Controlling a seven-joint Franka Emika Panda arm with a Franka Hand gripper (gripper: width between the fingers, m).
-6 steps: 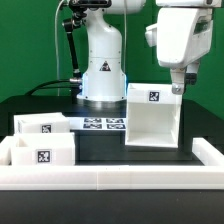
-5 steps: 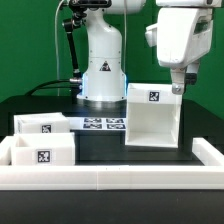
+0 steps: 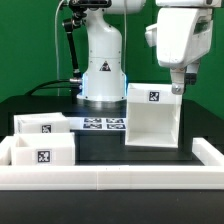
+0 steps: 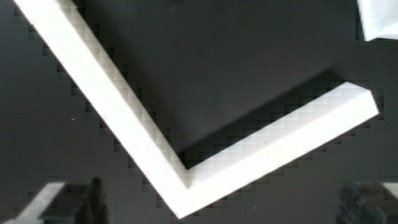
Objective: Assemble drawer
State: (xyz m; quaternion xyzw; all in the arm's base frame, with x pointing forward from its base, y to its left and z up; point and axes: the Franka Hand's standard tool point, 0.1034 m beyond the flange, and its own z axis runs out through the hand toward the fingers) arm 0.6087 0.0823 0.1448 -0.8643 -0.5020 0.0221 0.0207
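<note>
The drawer's large white shell stands open-fronted on the black table at the exterior view's right, with a tag on the strip above its open front. Two smaller white tray boxes, one behind and one in front, sit at the exterior view's left, each tagged. My gripper hangs in front and to the right of the shell. In the wrist view the low white rail forms a V-shaped corner, and my gripper is open, with dark fingers wide apart on either side of that corner, holding nothing.
The marker board lies flat between the trays and the shell. The robot's white base stands behind it. A low white rail edges the table's front and sides.
</note>
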